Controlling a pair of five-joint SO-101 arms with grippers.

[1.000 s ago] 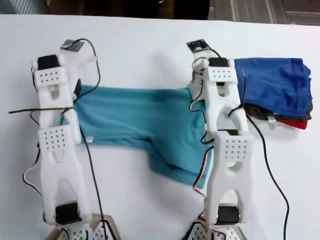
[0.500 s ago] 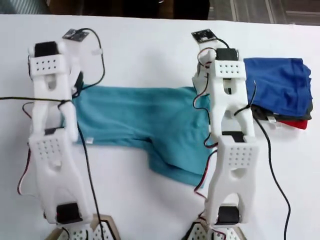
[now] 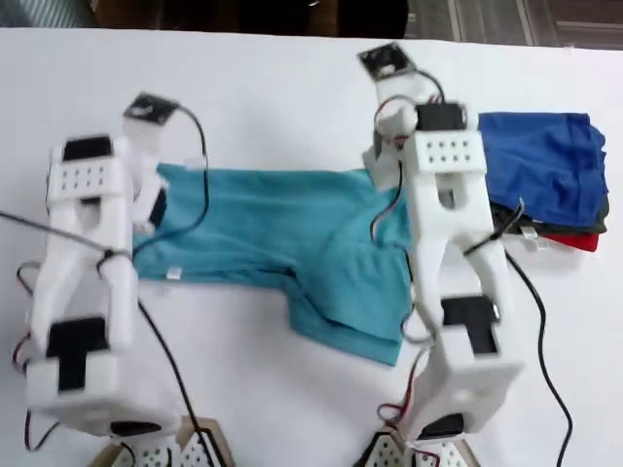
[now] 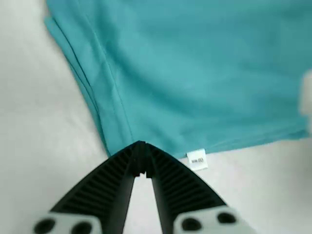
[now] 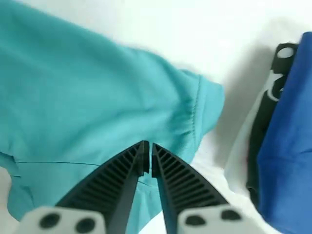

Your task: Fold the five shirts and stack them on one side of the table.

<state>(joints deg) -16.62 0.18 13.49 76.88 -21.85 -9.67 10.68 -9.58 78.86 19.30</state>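
Note:
A teal shirt (image 3: 282, 229) lies spread across the middle of the white table, with one sleeve part folded toward the near side. My left gripper (image 4: 141, 146) is shut, its tips empty above the shirt's left hem (image 4: 112, 112) beside a small white label (image 4: 196, 160). Also shut is my right gripper (image 5: 147, 146), on puckered teal cloth (image 5: 97, 97) near the shirt's right sleeve hem (image 5: 197, 117). Folded shirts (image 3: 540, 170) are stacked at the right, blue on top with black and red beneath; their blue and black edges (image 5: 287, 136) sit close beside the right gripper.
Both white arms (image 3: 83, 253) (image 3: 453, 233) rise over the shirt's two ends, trailing black cables. The table's far edge (image 3: 292, 34) runs along the back. Bare white table (image 3: 273, 97) lies beyond the shirt and on the near side between the arm bases.
Both arms have risen and drawn back toward the near side, uncovering more of the shirt's ends. The cloth at the right end has bunched up slightly.

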